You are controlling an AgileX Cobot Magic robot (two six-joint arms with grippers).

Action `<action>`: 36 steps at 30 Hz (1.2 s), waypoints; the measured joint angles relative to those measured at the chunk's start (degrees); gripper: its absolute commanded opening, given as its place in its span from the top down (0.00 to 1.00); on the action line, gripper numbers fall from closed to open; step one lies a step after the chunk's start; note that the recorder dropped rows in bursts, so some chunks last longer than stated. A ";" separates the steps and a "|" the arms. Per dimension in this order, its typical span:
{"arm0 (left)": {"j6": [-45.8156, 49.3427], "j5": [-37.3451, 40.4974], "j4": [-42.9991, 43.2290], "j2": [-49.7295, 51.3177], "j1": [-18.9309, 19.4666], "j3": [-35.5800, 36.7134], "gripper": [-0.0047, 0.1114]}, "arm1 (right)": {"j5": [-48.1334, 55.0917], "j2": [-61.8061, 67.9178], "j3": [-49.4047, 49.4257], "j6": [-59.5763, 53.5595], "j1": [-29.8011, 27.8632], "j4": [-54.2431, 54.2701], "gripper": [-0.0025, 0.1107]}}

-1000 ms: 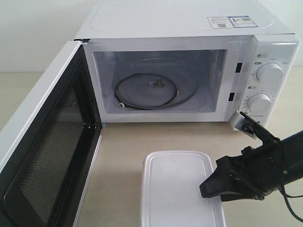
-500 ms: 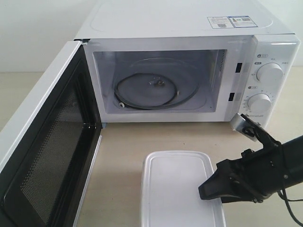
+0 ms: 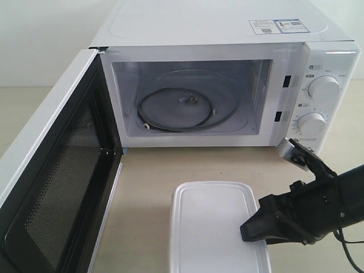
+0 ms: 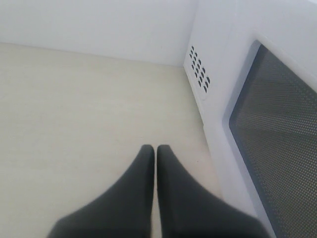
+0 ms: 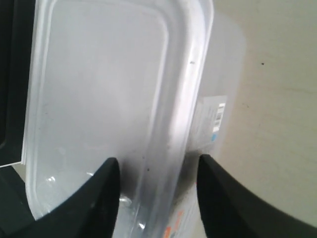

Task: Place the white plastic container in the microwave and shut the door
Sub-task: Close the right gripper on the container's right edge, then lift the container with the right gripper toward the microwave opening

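Observation:
The white plastic container (image 3: 210,222) lies lid-up on the table in front of the microwave (image 3: 216,28). Its door (image 3: 57,187) is swung wide open to the left, and the glass turntable (image 3: 187,105) is bare. My right gripper (image 3: 244,230) is open at the container's right edge. In the right wrist view one finger (image 5: 106,173) hangs over the lid of the container (image 5: 99,89) and the other sits beside its labelled side wall (image 5: 210,119), so the right gripper (image 5: 156,168) straddles the rim. My left gripper (image 4: 156,148) is shut and empty.
The left gripper hovers over beige table (image 4: 74,114) outside the open door, whose dark mesh window (image 4: 277,134) is close beside it. Vent holes (image 4: 199,69) show farther on. Two dials (image 3: 324,88) sit on the microwave's right panel. Bare table (image 3: 148,170) lies between the container and the cavity.
The right arm is still at the container's right edge. The container, the door and the microwave have not moved.

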 measured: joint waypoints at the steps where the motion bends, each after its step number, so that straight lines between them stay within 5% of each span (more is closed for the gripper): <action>1: 0.00 0.00 0.00 0.00 0.00 0.00 0.93 | -0.48 0.00 0.00 0.00 0.64 0.12 0.70; 9: 0.00 0.00 0.00 0.00 0.00 0.00 0.93 | -0.63 0.00 -0.48 -0.22 3.56 1.31 0.76; 14: 0.00 0.00 0.00 0.00 0.00 0.00 0.93 | -0.51 0.00 -0.48 -0.22 3.56 1.54 0.99; 36: 0.00 0.00 0.00 0.00 0.00 0.00 0.93 | -2.53 -8.91 -0.37 0.02 3.60 7.03 0.98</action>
